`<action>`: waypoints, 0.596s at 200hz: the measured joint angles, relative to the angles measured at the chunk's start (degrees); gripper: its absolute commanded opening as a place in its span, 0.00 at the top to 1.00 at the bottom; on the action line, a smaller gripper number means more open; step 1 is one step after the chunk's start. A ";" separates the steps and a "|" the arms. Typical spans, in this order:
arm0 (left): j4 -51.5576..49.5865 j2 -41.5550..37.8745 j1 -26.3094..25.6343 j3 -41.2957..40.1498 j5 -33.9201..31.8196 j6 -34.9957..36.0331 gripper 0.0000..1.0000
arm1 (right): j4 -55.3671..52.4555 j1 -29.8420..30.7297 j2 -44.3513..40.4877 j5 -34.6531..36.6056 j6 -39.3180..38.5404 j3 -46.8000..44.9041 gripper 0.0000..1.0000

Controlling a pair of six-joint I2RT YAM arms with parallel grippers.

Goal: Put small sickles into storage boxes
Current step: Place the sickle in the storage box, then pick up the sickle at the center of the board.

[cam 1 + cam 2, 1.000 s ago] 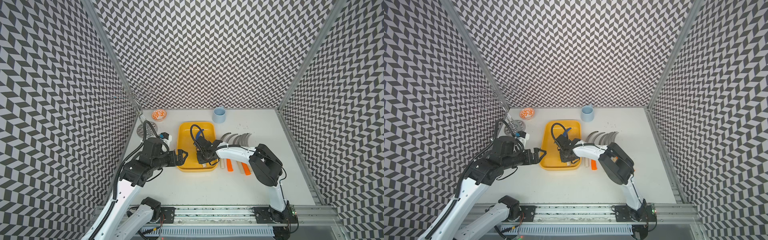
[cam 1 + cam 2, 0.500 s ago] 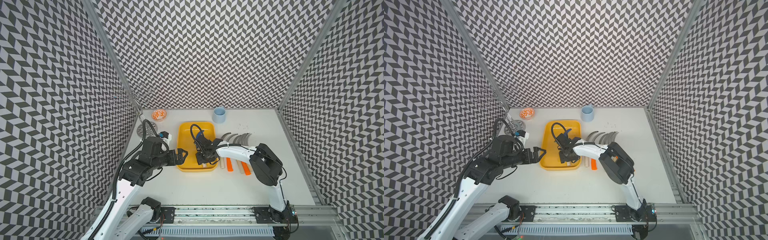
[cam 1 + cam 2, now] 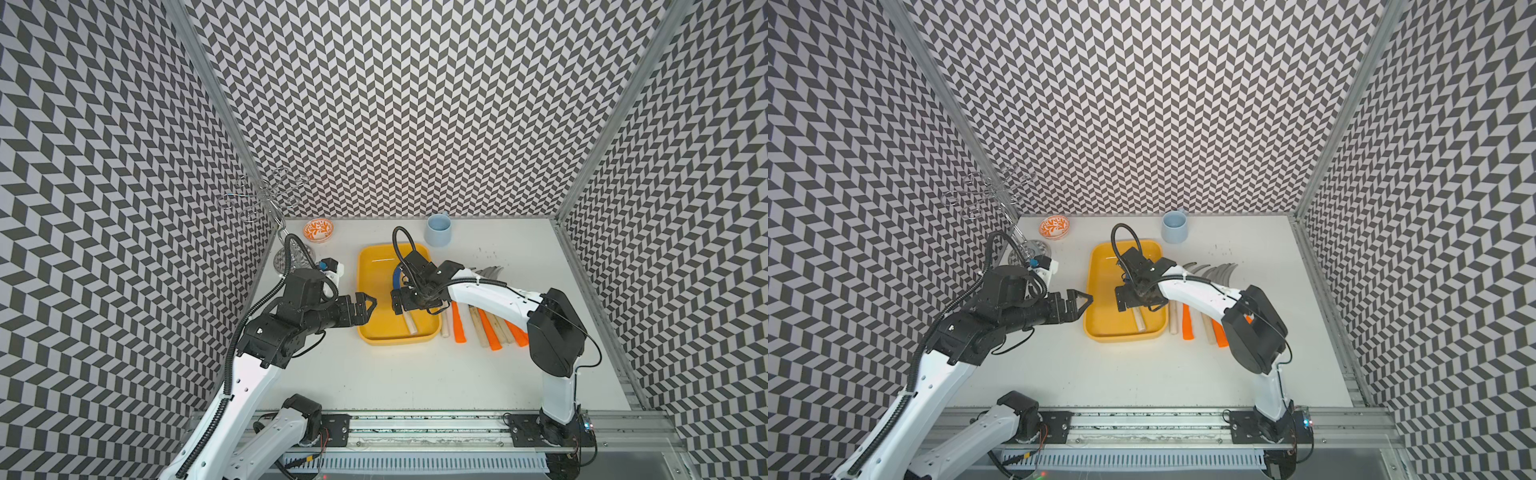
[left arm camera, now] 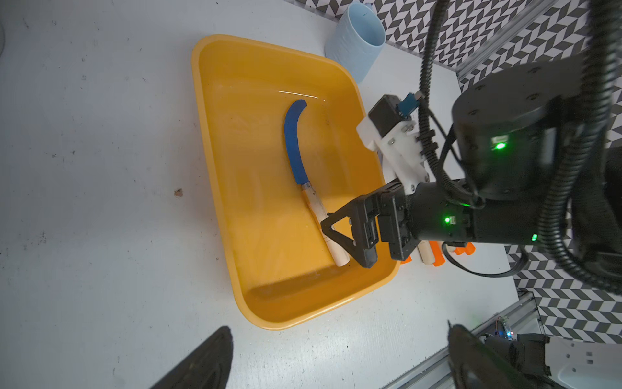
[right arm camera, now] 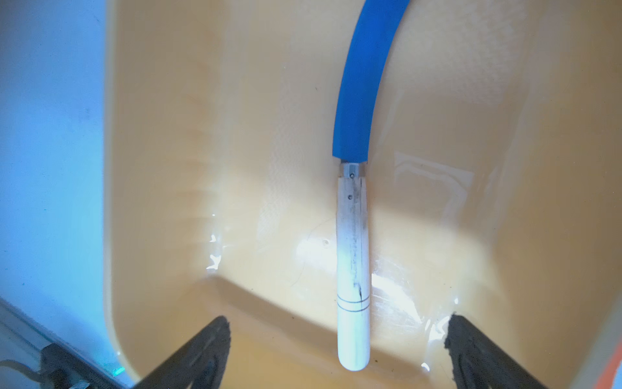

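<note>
The left claw (image 4: 338, 331) and right claw (image 5: 336, 322) both stand spread, the latter over the blue sickle (image 5: 352, 252) in the yellow tray (image 5: 168, 168). A skewed lift might snag its handle.

no text readable anywhere — none.

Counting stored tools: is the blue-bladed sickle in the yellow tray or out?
In: the blue-bladed sickle lies flat on the floor of the yellow tray, below the open right gripper.
</note>
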 measured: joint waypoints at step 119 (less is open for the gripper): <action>1.55 8.24 -3.06 0.00 -1.77 -2.73 0.00 | -6.73 -5.11 -10.16 4.28 -2.08 -3.74 0.01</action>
